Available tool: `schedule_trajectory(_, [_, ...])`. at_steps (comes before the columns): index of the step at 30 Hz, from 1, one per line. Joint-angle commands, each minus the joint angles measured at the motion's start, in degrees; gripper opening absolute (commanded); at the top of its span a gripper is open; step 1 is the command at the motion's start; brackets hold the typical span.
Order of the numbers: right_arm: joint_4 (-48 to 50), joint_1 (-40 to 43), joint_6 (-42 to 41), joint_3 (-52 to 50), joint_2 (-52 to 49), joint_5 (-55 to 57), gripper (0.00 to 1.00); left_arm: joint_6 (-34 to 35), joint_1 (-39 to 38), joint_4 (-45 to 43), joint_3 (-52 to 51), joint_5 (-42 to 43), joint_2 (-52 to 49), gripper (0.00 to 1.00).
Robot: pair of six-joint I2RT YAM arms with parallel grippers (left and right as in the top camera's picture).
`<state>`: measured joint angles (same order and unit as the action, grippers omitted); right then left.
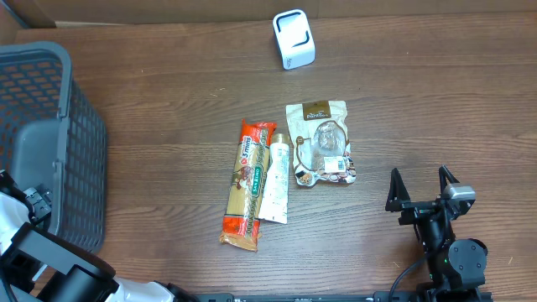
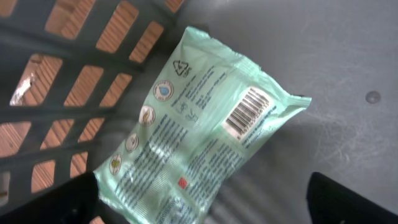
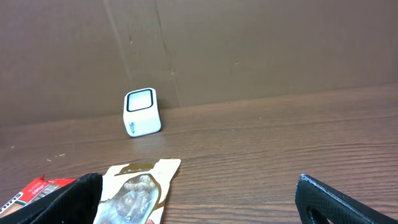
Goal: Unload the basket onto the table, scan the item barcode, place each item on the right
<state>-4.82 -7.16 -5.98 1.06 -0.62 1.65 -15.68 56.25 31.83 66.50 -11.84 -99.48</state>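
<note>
Left gripper (image 2: 202, 190) hung inside the grey basket (image 1: 50, 126) at the tabletop's left edge, its fingers spread wide and pinching nothing. Directly below it a pale green packet (image 2: 186, 130) lay on the basket floor beside the mesh wall, with its barcode (image 2: 247, 111) facing up. The right gripper (image 1: 419, 180), likewise spread and empty, sat by the near edge towards the right corner. It was well apart from the white scanner (image 1: 294, 39) at the middle of the far edge. Picking up the packet looked to be the step in hand. The next move would call for lowering, closing across the packet without covering the barcode, lifting clear of the basket wall, then turning the code towards the scanner.
</note>
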Motion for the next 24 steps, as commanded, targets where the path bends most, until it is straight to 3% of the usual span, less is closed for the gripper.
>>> schedule_trajectory(1, [0.17,-0.24,0.04,-0.61,0.46,-0.26,1.0,-4.15,0.09,-1.53,-1.44,-0.17,-1.73,0.92])
schedule_trajectory(12, [0.17,-0.24,0.04,-0.61,0.46,-0.24,1.0,-4.04,0.09,-3.67,-1.42,-0.2,-9.68,0.98])
schedule_trajectory(14, [0.17,-0.24,0.07,-0.61,0.46,-0.26,1.0,-4.02,0.09,-3.76,-1.42,-0.17,-10.25,0.9])
schedule_trajectory(24, [0.17,-0.24,0.07,-0.61,0.46,-0.26,1.0,-4.02,-0.04,-2.36,-1.42,4.15,-10.51,0.25])
